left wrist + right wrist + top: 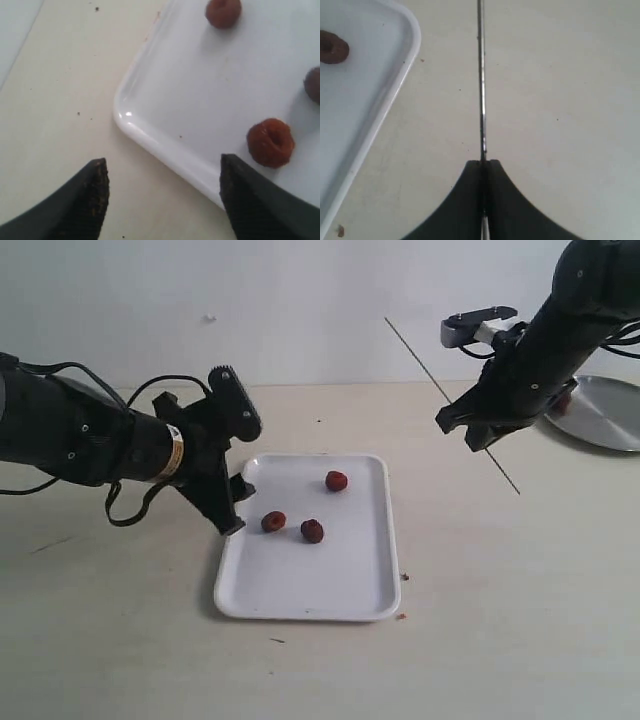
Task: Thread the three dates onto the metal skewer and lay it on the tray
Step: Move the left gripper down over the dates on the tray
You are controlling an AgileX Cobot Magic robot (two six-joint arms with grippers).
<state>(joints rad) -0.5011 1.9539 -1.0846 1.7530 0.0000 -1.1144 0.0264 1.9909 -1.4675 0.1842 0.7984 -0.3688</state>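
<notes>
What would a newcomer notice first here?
The right pincer is shut on the thin metal skewer and holds it slanted, to the right of the white tray in the exterior view. The three dates lie loose and apart on the tray, none threaded. The left pincer hangs open at the tray's left edge.

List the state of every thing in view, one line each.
three dates, loose on the tray, none threaded
metal skewer, gripped, tilted, bare
tray, flat on the table, holding the dates
left end effector, open, empty, at the tray's corner
right end effector, shut on the metal skewer
steel plate, on the table, partly hidden by the right arm
</notes>
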